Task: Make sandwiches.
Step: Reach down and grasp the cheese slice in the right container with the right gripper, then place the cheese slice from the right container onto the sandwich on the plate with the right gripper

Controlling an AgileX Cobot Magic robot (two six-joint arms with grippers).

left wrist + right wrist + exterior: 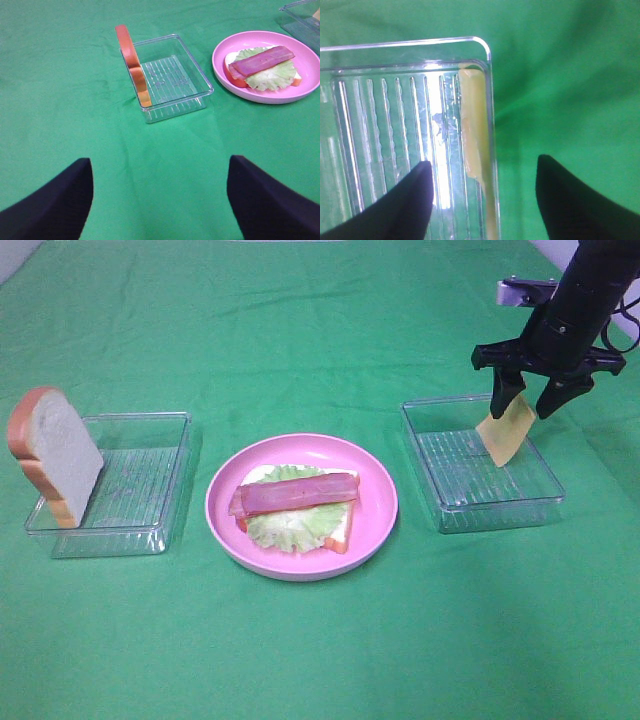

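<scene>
Right gripper (pixel 528 402) over right tray (pixel 500 512), right of the pink plate (pixel 222 505): jaws wide, straddling upright cheese slice (pixel 508 430), not clamped on it. Left gripper (pixel 159 165) wide open, empty. On plate: bread (pixel 340 530), lettuce (pixel 290 530), bacon (pixel 298 493). Spare bread slice (pixel 60 450) leans on left tray (pixel 140 417), left of plate.

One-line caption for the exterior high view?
Open right gripper straddles the cheese slice leaning in the right tray; bacon, lettuce and bread sit on the pink plate.
</scene>
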